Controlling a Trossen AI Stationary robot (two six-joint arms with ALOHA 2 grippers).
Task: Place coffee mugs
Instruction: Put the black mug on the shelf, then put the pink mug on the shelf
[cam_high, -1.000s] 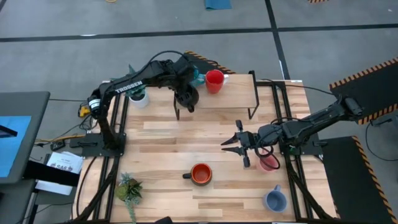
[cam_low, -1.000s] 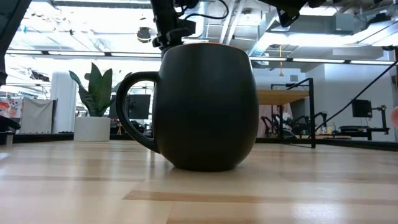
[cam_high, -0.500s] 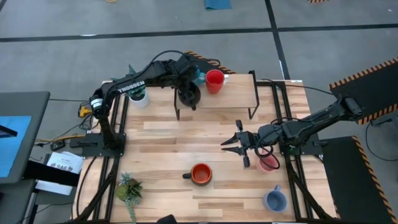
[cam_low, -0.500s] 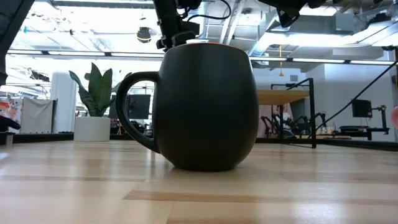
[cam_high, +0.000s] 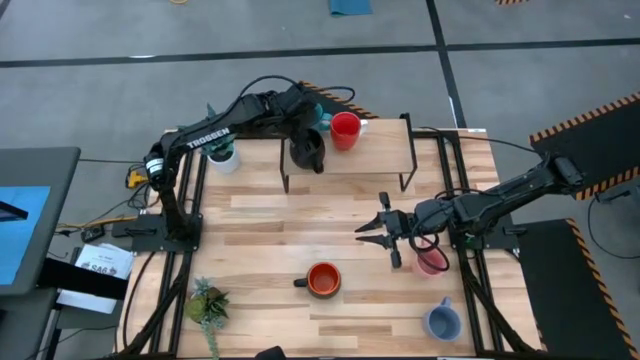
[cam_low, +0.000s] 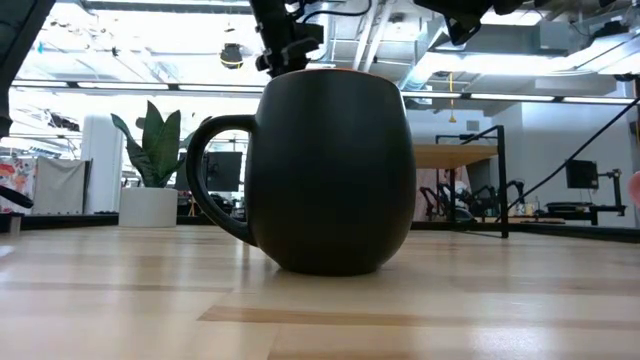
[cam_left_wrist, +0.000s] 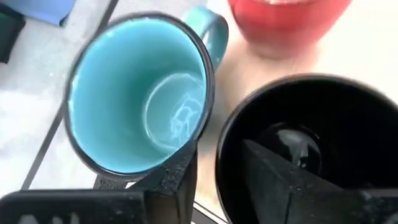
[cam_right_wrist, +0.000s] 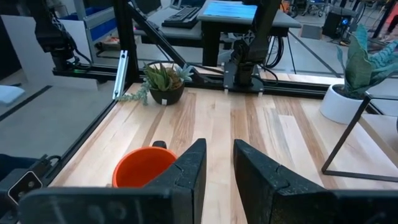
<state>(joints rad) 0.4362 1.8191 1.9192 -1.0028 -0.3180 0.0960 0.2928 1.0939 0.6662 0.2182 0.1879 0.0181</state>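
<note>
A wooden shelf (cam_high: 380, 150) on black legs stands along the table's far edge. On it are the teal mug (cam_left_wrist: 137, 99), the red mug (cam_high: 345, 130) and the black mug (cam_high: 308, 150), close together. My left gripper (cam_left_wrist: 217, 163) is open above the black mug, one finger inside it and one outside, beside the teal mug. My right gripper (cam_high: 385, 232) hovers open with nothing between its fingers over the table's middle right. The orange mug (cam_high: 323, 280), pink mug (cam_high: 432, 262) and light blue mug (cam_high: 442, 320) stand on the tabletop. My left gripper comes at the black mug from above, fingers pointing down. One finger (cam_left_wrist: 273, 180) is inside the mug and the other (cam_left_wrist: 180, 177) outside, astride the rim (cam_left_wrist: 219, 152) on the side facing the teal mug. The mug stands upright on the shelf. Whether either finger touches the wall, I cannot tell.
A white pot with a spiky plant (cam_high: 222, 155) stands at the shelf's left end. A small succulent (cam_high: 207, 303) sits at the near left corner. In the low view the orange mug (cam_low: 330, 170) shows dark and fills the foreground. Bare wood lies between shelf and orange mug.
My left gripper and the black mug have shifted a little toward the table's far right along the shelf. The mug stays upright beside the red mug.
</note>
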